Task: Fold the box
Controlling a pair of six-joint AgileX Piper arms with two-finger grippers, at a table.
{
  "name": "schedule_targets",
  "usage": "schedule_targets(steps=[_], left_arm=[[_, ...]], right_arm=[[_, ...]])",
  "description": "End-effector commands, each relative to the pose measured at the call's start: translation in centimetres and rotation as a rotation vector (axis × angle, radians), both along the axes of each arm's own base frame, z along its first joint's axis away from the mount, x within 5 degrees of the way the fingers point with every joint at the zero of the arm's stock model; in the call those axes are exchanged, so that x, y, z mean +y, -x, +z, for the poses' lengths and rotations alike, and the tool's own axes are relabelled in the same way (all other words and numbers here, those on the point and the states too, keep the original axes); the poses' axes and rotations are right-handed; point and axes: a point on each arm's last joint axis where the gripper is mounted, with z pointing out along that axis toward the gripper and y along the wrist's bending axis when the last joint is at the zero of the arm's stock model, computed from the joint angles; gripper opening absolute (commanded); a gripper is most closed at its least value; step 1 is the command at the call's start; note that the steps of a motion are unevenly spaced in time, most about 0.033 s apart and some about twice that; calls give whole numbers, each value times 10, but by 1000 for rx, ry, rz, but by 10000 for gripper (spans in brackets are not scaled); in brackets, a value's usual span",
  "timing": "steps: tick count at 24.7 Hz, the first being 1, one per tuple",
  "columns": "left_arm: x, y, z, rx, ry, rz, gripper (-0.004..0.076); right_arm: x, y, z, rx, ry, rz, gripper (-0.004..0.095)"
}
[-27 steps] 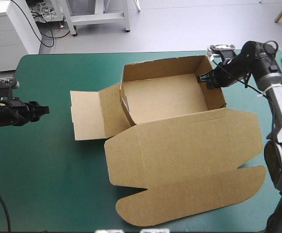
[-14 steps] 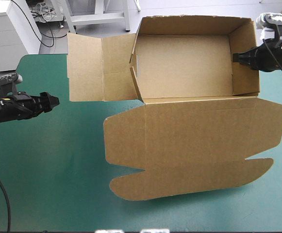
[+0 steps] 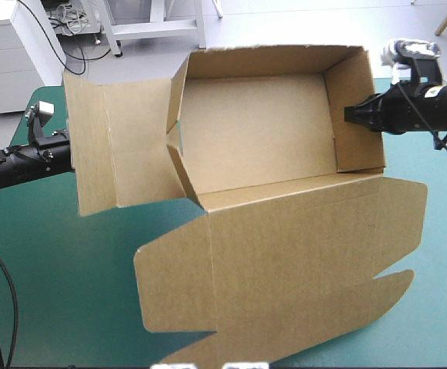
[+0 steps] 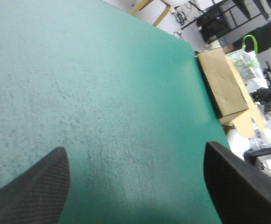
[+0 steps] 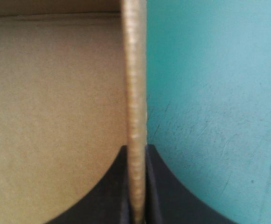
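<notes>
Since just before, the box [image 3: 254, 138] has swung leftward, and its open side flap now hides the tip of the left gripper [image 4: 135, 148], whose jaws stand released, wide apart over the bare teal-green table [image 3: 61, 277]. Nearest, the lid panel [image 3: 285, 269] spreads toward the table's near edge; behind it the open tray is raised and tilted. The right gripper [image 3: 351, 115] has its jaws clenched on the tray's right wall. Beyond the left gripper, more brown board [image 4: 221, 84] lies at the table's edge.
</notes>
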Motion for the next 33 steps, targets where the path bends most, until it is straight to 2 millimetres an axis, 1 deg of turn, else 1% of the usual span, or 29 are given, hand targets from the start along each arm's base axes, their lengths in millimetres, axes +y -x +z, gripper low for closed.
schedule_targets(steps=[1, 2, 3, 4, 5, 6, 7, 9, 11, 15, 16, 22, 28, 33], left_arm=[[-7, 9, 27, -107, 74, -57, 565], [-9, 11, 26, -100, 72, -90, 565], [-9, 12, 26, -97, 75, -104, 565], [-11, 15, 26, -89, 84, -141, 565], [-11, 15, 26, -88, 81, -141, 565], [-11, 17, 27, -89, 69, -143, 565], [-12, 18, 28, -94, 68, -143, 565], [-12, 20, 30, -101, 67, -143, 565], [-13, 21, 31, -107, 65, -144, 565], [-14, 23, 33, -112, 63, -147, 565], [-17, 23, 33, -110, 63, -157, 565], [-34, 25, 32, -105, 50, -217, 565], [-48, 26, 32, -101, 53, -270, 565], [-56, 28, 28, -75, 20, -298, 565]], right_arm=[[14, -5, 5, -88, -71, 7, -20], [21, -15, -2, -76, -74, 21, -19], [25, -21, -6, -68, -76, 23, -19], [32, -33, -14, -60, -88, 25, -17], [34, -38, -18, -57, -90, 25, -17], [39, -51, -29, -41, -88, 25, -15], [41, -55, -34, -29, -83, 24, -15], [48, -73, -58, 34, -49, 30, -14], [53, -85, -71, 59, -48, 33, -14], [65, -96, -85, 74, -58, 35, -14], [73, -99, -90, 78, -64, 43, -14], [96, -106, -105, 89, -68, 69, -14], [102, -112, -115, 112, -72, 67, -14], [105, -111, -116, 121, -78, 68, -14]])
